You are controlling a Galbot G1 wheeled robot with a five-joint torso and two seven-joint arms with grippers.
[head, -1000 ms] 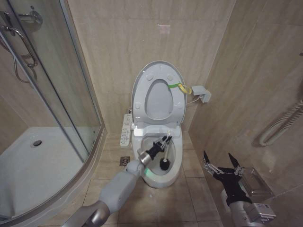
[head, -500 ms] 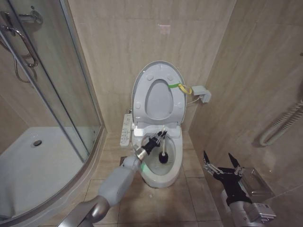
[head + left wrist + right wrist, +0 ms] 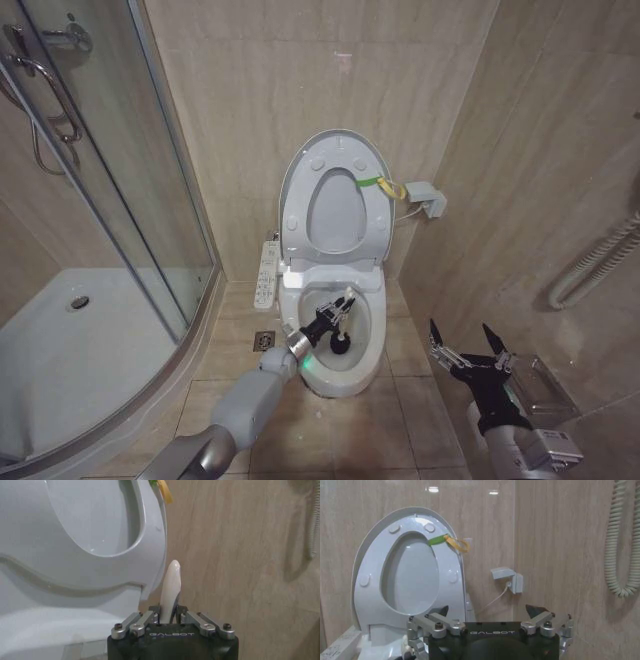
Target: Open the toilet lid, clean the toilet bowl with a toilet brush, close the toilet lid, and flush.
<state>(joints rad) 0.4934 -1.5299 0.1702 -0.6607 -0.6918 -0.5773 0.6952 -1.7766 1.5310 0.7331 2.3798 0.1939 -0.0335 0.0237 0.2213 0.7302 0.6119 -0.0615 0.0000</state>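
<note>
Presently left gripper (image 3: 341, 307) clenched on toilet brush (image 3: 342, 340) handle, dark bristle head down inside toilet bowl (image 3: 375, 345). Toilet lid (image 3: 296, 170) upright against wall, seat raised with it. Right gripper (image 3: 470, 350) spread wide, parked low beside bowl near right wall.

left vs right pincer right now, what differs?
The left pincer is shut on the toilet brush inside the toilet bowl; the right pincer is open and empty. Left reaches over the bowl; right hangs off to the side above the floor tiles. Both are black, same design.
</note>
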